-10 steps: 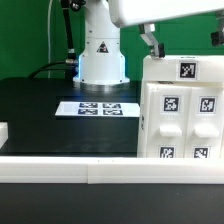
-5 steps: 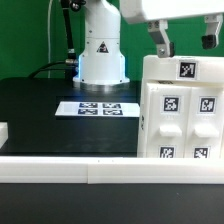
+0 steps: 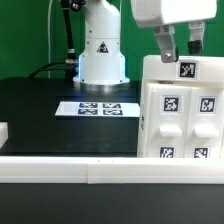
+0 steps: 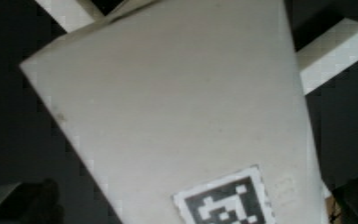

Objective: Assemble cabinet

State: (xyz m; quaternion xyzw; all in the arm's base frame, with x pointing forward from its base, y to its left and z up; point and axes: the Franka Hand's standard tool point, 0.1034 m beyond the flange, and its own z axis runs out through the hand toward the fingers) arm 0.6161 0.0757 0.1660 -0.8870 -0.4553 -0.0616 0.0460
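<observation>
Gripper [image 3: 178, 47] hangs directly over the cabinet [image 3: 180, 112], fingers pointing down, spread apart with nothing between them. One finger [image 3: 164, 45] sits toward the exterior view's left, the other toward the right, both tips at about the level of the cabinet's top edge; actual contact cannot be told.

Cabinet stands at the exterior view's right on the black table [image 3: 40, 115], upright, tagged faces toward the camera, one tag on the top part and more on the front panels below. Long axis reads as vertical from this view. Its lower part is hidden behind the white rail [image 3: 60, 172] running across the front.

Wrist view: white top face of the cabinet [image 4: 176, 110] fills most of the picture, one tag near an edge, dark table around it. So the part lies straight below the fingers, no sideways offset obvious.

Key relation: cabinet is under the gripper, so the next move is probably a straight descent with the fingers straddling the top portion, then closing.

Marker board [image 3: 100, 108] lies flat near the robot base [image 3: 101, 55], well apart from the cabinet, toward the exterior view's left.
</observation>
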